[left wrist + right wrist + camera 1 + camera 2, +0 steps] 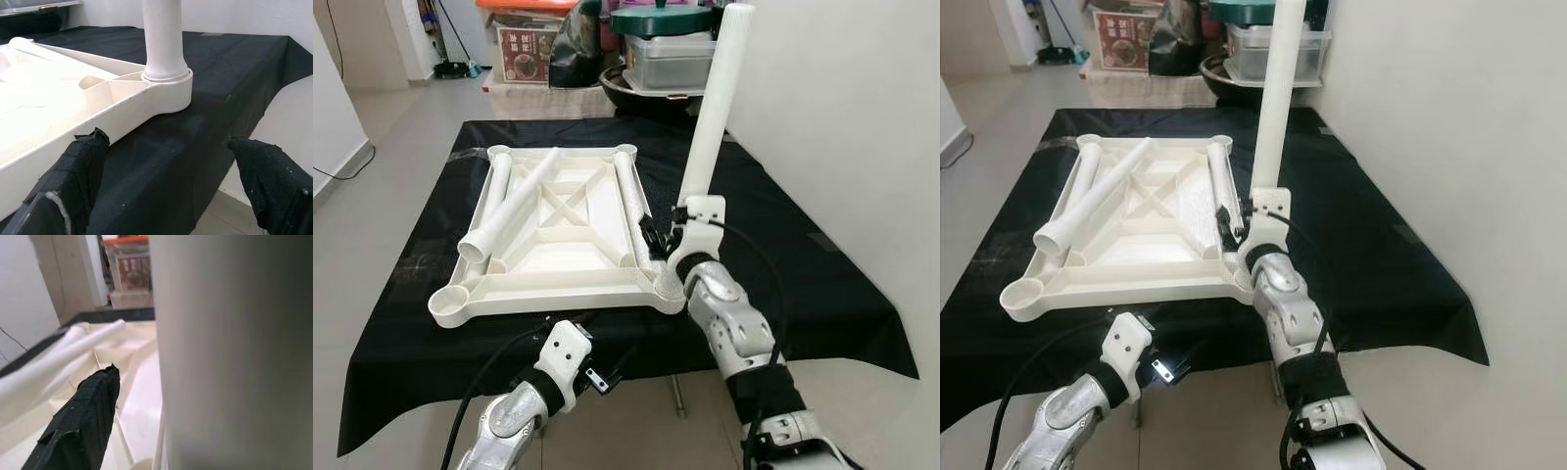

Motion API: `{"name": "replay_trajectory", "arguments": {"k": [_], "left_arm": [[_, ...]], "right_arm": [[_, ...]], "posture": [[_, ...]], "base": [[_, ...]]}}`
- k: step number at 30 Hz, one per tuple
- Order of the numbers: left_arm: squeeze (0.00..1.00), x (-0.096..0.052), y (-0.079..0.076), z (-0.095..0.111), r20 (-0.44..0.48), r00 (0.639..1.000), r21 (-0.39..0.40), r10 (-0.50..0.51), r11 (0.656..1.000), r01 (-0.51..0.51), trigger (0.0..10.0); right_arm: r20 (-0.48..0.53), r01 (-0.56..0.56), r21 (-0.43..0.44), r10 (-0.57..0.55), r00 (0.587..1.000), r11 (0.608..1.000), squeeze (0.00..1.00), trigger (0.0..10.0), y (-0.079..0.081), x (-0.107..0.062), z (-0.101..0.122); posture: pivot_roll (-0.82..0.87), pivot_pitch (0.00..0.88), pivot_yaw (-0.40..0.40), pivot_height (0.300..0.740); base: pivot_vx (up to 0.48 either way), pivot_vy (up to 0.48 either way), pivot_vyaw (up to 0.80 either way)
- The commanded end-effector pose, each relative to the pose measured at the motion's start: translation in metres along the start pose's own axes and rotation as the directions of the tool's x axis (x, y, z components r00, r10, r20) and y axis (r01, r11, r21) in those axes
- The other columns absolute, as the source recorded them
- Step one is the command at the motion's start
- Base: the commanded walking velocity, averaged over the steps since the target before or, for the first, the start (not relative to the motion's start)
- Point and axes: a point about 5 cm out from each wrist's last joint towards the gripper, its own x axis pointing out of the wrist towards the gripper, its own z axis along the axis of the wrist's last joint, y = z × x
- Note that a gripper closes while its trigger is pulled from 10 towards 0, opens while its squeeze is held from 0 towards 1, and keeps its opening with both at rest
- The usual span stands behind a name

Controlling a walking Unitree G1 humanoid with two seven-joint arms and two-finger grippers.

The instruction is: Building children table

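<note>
A white plastic tabletop (558, 291) lies upside down on a black-covered table (822, 284). One white leg (715, 108) stands upright in its near right corner socket (168, 90). My right gripper (668, 235) is at the foot of this leg and open. In the right wrist view one black finger (83, 426) stands apart from the leg (234, 352), and the other finger is hidden behind it. My left gripper (171, 171) is open and empty at the table's front edge, facing that socket. Three loose legs lie in the tabletop: a left one (499, 176), a diagonal one (514, 206) and a right one (631, 201).
A white wall (862, 117) runs close along the table's right side. Boxes, a pan and a lidded container (666, 54) are stacked behind the table. Bare floor (382, 147) lies to the left. The black cloth hangs over the front edge (431, 382).
</note>
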Motion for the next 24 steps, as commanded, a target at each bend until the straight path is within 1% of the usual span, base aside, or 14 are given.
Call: {"name": "replay_trajectory", "arguments": {"k": [1,3,5,6,7,8,9,11,12,13,18,20,23,24], "left_arm": [[0.0,0.0,0.001,-0.002,-0.007,1.0,0.006,-0.001,1.0,0.001,10.0],[0.0,0.001,-0.002,-0.001,-0.002,1.0,0.003,-0.004,1.0,0.004,10.0],[0.0,0.001,-0.002,-0.001,-0.002,1.0,0.003,-0.004,1.0,0.004,10.0],[0.0,0.001,-0.003,-0.001,-0.003,1.0,0.003,-0.005,1.0,0.005,10.0],[0.0,0.001,-0.002,-0.002,-0.006,1.0,0.003,-0.004,1.0,0.004,10.0],[0.0,0.001,-0.002,-0.002,-0.006,1.0,0.003,-0.004,1.0,0.004,10.0],[0.0,0.001,0.0,-0.003,-0.007,1.0,0.005,0.0,1.0,0.0,10.0],[0.0,0.001,0.0,-0.003,-0.007,1.0,0.005,0.0,1.0,0.0,10.0],[0.0,0.002,0.0,-0.002,-0.004,1.0,0.005,0.002,1.0,-0.002,10.0],[0.0,0.003,-0.002,0.0,0.001,1.0,0.003,0.0,1.0,0.0,10.0],[0.0,0.002,-0.004,-0.001,0.0,1.0,0.001,-0.007,1.0,0.007,10.0],[0.0,0.001,-0.002,-0.002,-0.005,1.0,0.005,-0.004,1.0,0.004,10.0],[0.0,0.001,-0.001,-0.002,-0.006,1.0,0.006,-0.003,1.0,0.003,10.0],[0.0,0.001,0.0,-0.001,-0.004,1.0,0.007,0.003,1.0,-0.003,10.0]], "right_arm": [[0.042,-0.125,-0.001,0.125,0.991,0.992,0.0,10.0,0.009,0.0,0.016],[0.087,-0.326,-0.07,0.331,0.94,0.943,0.0,10.0,0.006,-0.004,0.036],[0.087,-0.326,-0.07,0.331,0.94,0.943,0.0,10.0,0.006,-0.004,0.036],[0.084,-0.407,-0.117,0.417,0.905,0.906,0.0,10.0,0.005,-0.007,0.039],[0.072,-0.454,-0.148,0.468,0.881,0.878,0.0,10.0,0.003,-0.009,0.038],[0.072,-0.454,-0.148,0.468,0.881,0.878,0.0,10.0,0.003,-0.009,0.038],[0.055,-0.524,-0.135,0.535,0.843,0.841,0.69,10.0,0.001,-0.011,0.035],[0.055,-0.524,-0.135,0.535,0.843,0.841,0.69,10.0,0.001,-0.011,0.035],[0.043,-0.549,-0.133,0.558,0.829,0.825,1.0,10.0,0.001,-0.013,0.033],[0.019,-0.57,-0.137,0.578,0.816,0.81,1.0,10.0,0.001,-0.015,0.029],[-0.009,-0.585,-0.141,0.59,0.808,0.799,1.0,10.0,0.0,-0.014,0.023],[-0.051,-0.556,-0.18,0.557,0.829,0.812,1.0,10.0,-0.004,-0.009,0.016],[-0.061,-0.549,-0.191,0.548,0.834,0.814,1.0,10.0,-0.005,-0.008,0.014],[-0.087,-0.517,-0.197,0.511,0.855,0.833,0.0,10.0,-0.01,-0.003,0.01]], "posture": [[0.04,0.0,-0.067,0.74],[0.04,0.0,-0.07,0.74],[0.04,0.0,-0.07,0.74],[0.04,0.0,-0.071,0.74],[0.04,0.0,-0.075,0.74],[0.04,0.0,-0.075,0.74],[0.04,0.0,-0.077,0.74],[0.04,0.0,-0.077,0.74],[0.05,0.0,-0.08,0.74],[0.05,0.0,-0.079,0.74],[0.05,0.0,-0.079,0.74],[0.05,0.0,-0.082,0.74],[0.05,0.0,-0.082,0.74],[0.06,0.0,-0.087,0.74]], "base": [[0.0,0.0,0.0],[0.0,0.0,0.0],[0.0,0.0,0.0],[0.0,0.0,0.0],[0.0,0.0,0.0],[0.0,0.0,0.0],[0.0,0.0,0.0],[0.0,0.0,0.0],[0.0,0.0,0.0],[0.0,0.0,0.0],[0.0,0.0,0.0],[0.0,0.0,0.0],[0.0,0.0,0.0],[0.0,0.0,0.0]]}}
